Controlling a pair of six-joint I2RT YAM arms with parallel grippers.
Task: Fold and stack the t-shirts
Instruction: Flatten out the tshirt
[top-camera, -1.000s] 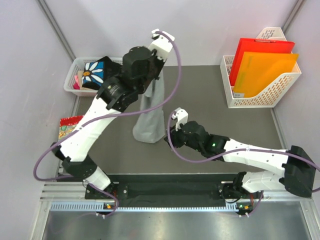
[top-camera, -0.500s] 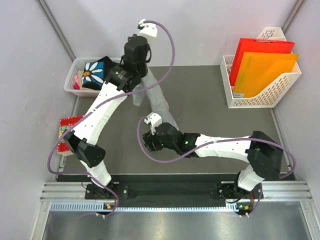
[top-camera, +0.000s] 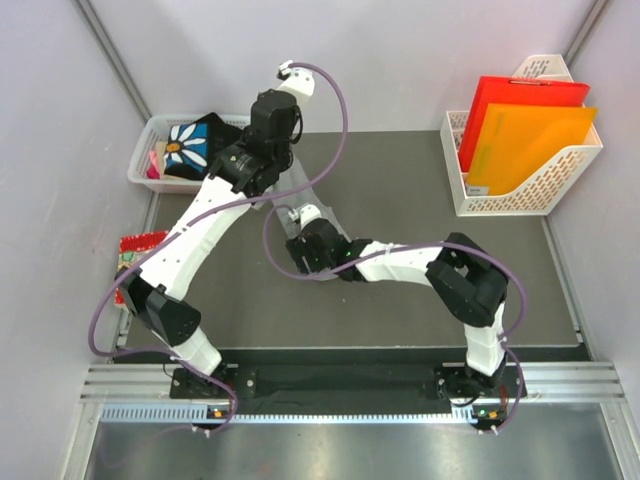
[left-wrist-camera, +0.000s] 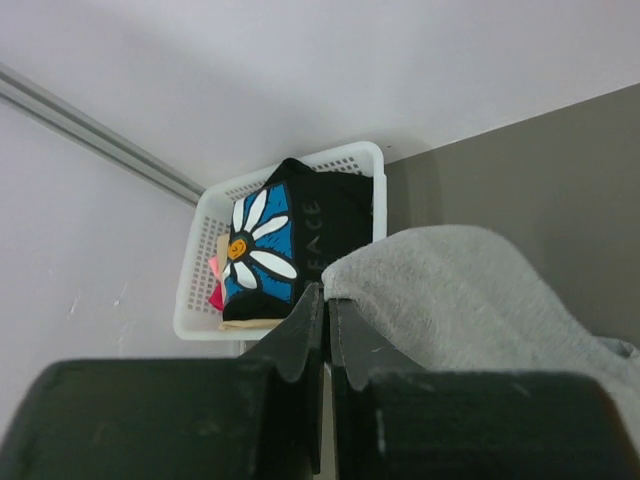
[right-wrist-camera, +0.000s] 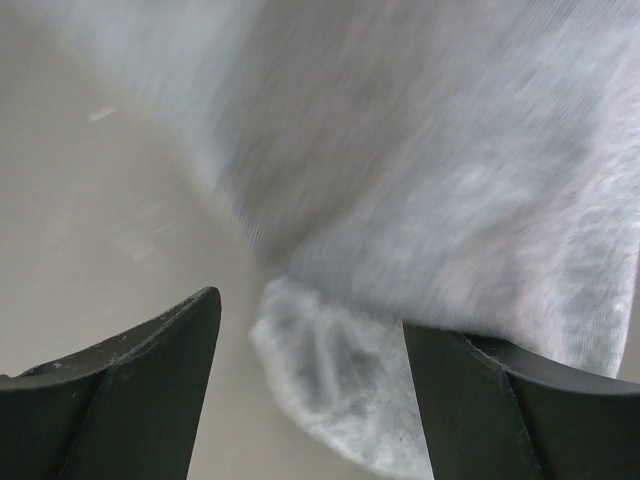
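Observation:
The light grey t-shirt (top-camera: 312, 196) hangs from my raised left gripper, slanting down to the middle of the dark table, mostly hidden by both arms. My left gripper (top-camera: 275, 182) is shut on its edge; in the left wrist view the pinched jaws (left-wrist-camera: 326, 296) meet the cloth (left-wrist-camera: 470, 290), which drapes over one finger. My right gripper (top-camera: 293, 252) is open just above the table. In its wrist view a rounded fold of the grey t-shirt (right-wrist-camera: 350, 385) sits between the spread fingers (right-wrist-camera: 150, 380), untouched. The black daisy t-shirt (top-camera: 192, 145) (left-wrist-camera: 280, 245) sits bundled in the white basket (top-camera: 143, 152) (left-wrist-camera: 365, 152).
A red patterned packet (top-camera: 135, 255) lies at the table's left edge. A white file holder (top-camera: 520, 190) with red and orange folders stands at the back right. Grey walls close in the left, back and right sides.
The right arm swung left across the table to the shirt's lower end and its jaws widened. The left gripper lowered the hanging grey shirt, which now slants down toward the table.

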